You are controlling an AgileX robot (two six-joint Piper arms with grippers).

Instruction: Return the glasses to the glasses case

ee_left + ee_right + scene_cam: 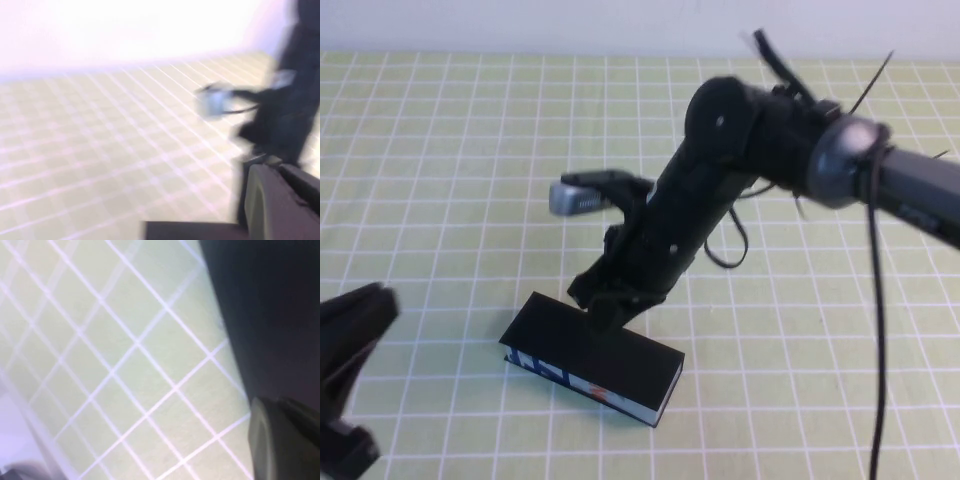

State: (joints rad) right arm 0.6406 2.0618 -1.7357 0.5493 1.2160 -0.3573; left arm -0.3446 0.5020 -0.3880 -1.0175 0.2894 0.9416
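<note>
Right gripper [608,312] is pressed down on the closed case [592,358] (glasses hidden); its fingers are shut, holding nothing. Left gripper [345,380] is seen raised at the table's [440,180] left edge, likewise shut and empty.

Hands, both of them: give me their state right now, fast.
Left hand: at the table's near left edge, away from the glasses case; shut, holding nothing.
Right hand: down on the closed case's lid; shut, holding nothing.
</note>
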